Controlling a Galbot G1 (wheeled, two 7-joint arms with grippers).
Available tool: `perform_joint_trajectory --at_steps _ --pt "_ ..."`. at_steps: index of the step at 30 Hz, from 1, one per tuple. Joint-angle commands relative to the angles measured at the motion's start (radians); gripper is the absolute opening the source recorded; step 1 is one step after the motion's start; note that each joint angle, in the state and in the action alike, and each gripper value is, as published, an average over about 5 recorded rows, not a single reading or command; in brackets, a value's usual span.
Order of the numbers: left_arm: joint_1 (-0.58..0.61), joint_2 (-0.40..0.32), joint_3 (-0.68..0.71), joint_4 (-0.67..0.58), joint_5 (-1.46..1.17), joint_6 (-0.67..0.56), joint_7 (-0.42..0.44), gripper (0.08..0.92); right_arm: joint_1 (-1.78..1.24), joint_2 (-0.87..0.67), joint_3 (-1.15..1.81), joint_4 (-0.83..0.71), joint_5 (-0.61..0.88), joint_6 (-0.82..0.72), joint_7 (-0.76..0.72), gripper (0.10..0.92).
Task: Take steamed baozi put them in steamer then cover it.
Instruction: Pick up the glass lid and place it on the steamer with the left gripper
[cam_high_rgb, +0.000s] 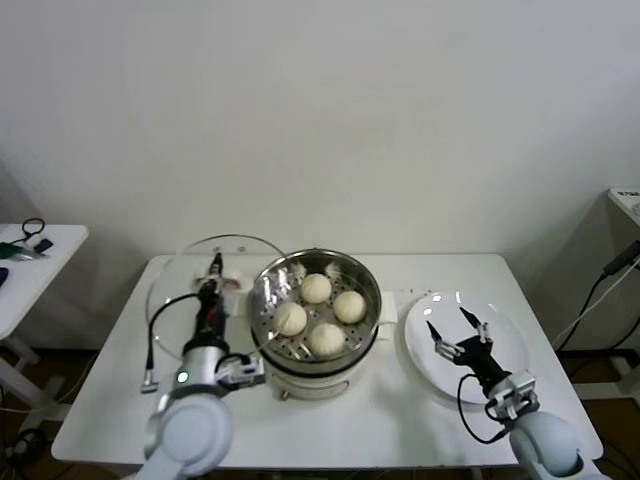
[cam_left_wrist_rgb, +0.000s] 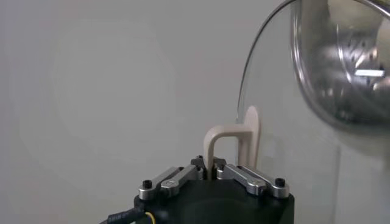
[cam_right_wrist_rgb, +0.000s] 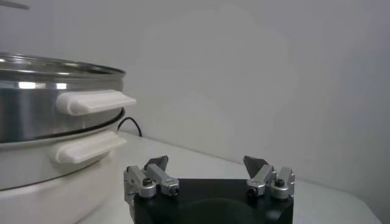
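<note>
The steamer (cam_high_rgb: 318, 352) stands mid-table, a shiny steel pot on a white base, with several cream-white baozi (cam_high_rgb: 316, 288) lying on its perforated tray. Just left of it is the clear glass cover (cam_high_rgb: 180, 262), its edge reaching the pot's left rim. My left gripper (cam_high_rgb: 213, 270) is shut on the cover's cream-white bar handle (cam_left_wrist_rgb: 226, 141), which runs between the jaws of the left gripper (cam_left_wrist_rgb: 211, 174). My right gripper (cam_high_rgb: 452, 328) hovers over the white plate, fingers spread wide and empty. In the right wrist view the right gripper (cam_right_wrist_rgb: 207, 165) faces the bare wall, the steamer's (cam_right_wrist_rgb: 42, 103) side handles off to its left.
A bare white plate (cam_high_rgb: 508, 345) lies right of the steamer, under the right gripper. A black cable (cam_high_rgb: 153, 340) loops from my left arm above the white table (cam_high_rgb: 400, 420). A small side table (cam_high_rgb: 40, 262) stands at far left, another surface with cables at far right.
</note>
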Motion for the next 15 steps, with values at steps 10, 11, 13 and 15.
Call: perform_joint_trajectory --at_steps 10,11,13,15 --pt "-0.193 -0.259 0.236 0.157 0.128 0.061 0.104 0.152 -0.042 0.016 0.063 -0.003 -0.009 0.008 -0.001 0.823" --pt "-0.193 -0.278 0.235 0.170 0.133 0.061 0.102 0.152 -0.045 0.018 0.068 -0.003 -0.010 0.009 -0.001 0.823" --pt "-0.195 -0.308 0.232 0.192 0.140 0.061 0.100 0.152 -0.049 0.020 0.074 -0.002 -0.014 0.010 -0.001 0.823" --pt "-0.199 -0.327 0.232 0.211 0.142 0.061 0.100 0.152 -0.052 0.022 0.077 -0.002 -0.018 0.011 -0.001 0.823"
